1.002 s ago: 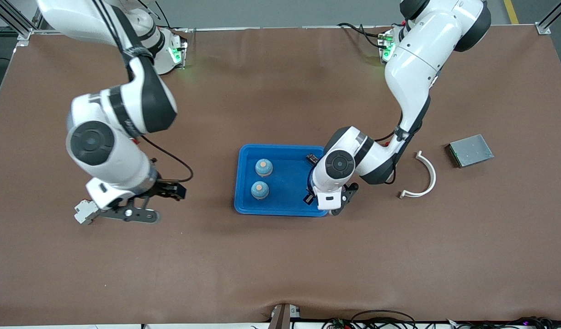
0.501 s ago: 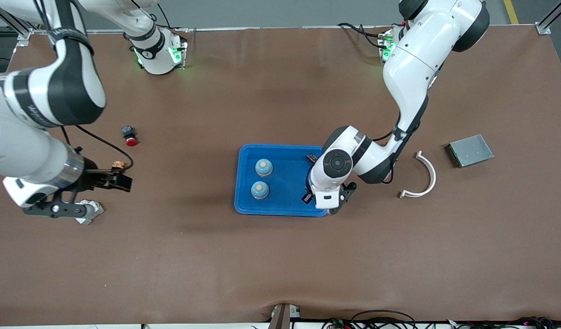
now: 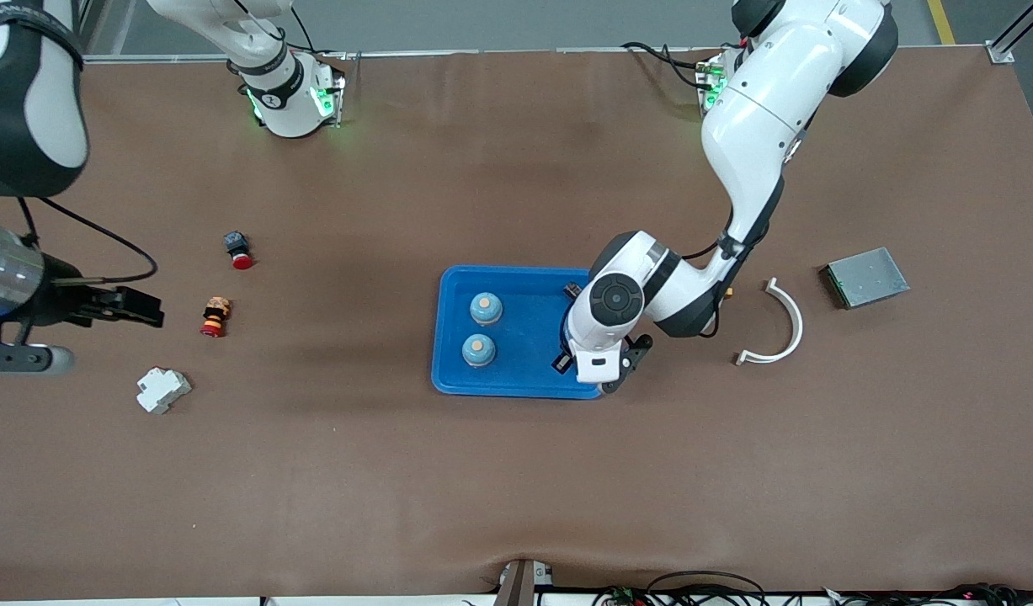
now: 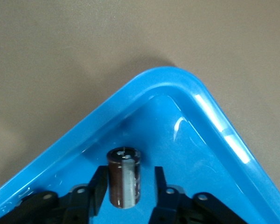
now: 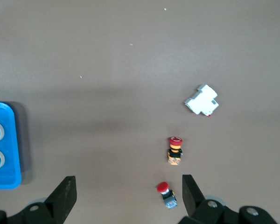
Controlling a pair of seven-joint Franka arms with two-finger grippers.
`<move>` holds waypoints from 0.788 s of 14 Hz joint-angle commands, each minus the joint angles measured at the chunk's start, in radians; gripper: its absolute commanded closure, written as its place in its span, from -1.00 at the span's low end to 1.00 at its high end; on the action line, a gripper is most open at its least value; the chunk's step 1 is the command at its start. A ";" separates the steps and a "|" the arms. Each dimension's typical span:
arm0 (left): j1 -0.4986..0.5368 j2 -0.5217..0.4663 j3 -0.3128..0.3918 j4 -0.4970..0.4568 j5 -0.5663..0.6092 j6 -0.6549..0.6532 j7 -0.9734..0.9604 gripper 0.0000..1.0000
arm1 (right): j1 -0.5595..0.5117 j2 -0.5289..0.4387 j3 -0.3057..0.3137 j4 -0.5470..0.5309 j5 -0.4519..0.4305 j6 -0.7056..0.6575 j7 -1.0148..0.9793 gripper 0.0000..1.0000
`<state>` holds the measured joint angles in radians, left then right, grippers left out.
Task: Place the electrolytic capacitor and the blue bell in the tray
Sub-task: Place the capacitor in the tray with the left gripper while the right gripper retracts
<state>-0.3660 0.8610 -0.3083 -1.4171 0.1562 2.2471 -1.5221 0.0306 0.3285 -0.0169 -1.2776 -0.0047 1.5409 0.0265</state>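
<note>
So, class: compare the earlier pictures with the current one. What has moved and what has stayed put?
The right tool has swung away toward its own end of the table, uncovering two red buttons and the white block. It is open and holds nothing. The left tool has barely shifted over the tray corner, open around the capacitor. Both bells, the white arc and the grey plate stayed.

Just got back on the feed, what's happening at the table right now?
The left tool is low inside the tray, at the corner nearest the left arm, with the electrolytic capacitor between its open fingers, which stand slightly apart from it. Two blue bells already sit in the tray. The right tool is still moving away, open, up over the right arm's end of the table, above two red-capped buttons and a white block.
</note>
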 commanded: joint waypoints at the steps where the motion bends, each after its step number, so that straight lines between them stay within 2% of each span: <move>1: -0.013 0.001 0.012 0.017 0.016 0.005 -0.004 -1.00 | -0.026 -0.052 0.012 -0.026 0.012 -0.040 -0.023 -1.00; 4: -0.001 -0.029 0.012 0.018 0.019 -0.012 0.002 -1.00 | -0.049 -0.100 0.011 -0.045 0.012 -0.070 -0.023 -1.00; 7: 0.010 -0.089 0.012 0.023 0.083 -0.162 0.037 -1.00 | -0.054 -0.134 -0.015 -0.074 0.012 -0.074 -0.023 -1.00; 11: 0.070 -0.190 0.000 0.021 0.050 -0.319 0.210 -1.00 | -0.051 -0.190 -0.029 -0.120 0.012 -0.071 -0.023 -1.00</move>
<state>-0.3217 0.7383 -0.3042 -1.3748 0.2194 1.9918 -1.3852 -0.0133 0.2061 -0.0467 -1.3265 -0.0043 1.4609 0.0123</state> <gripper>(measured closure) 0.000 0.000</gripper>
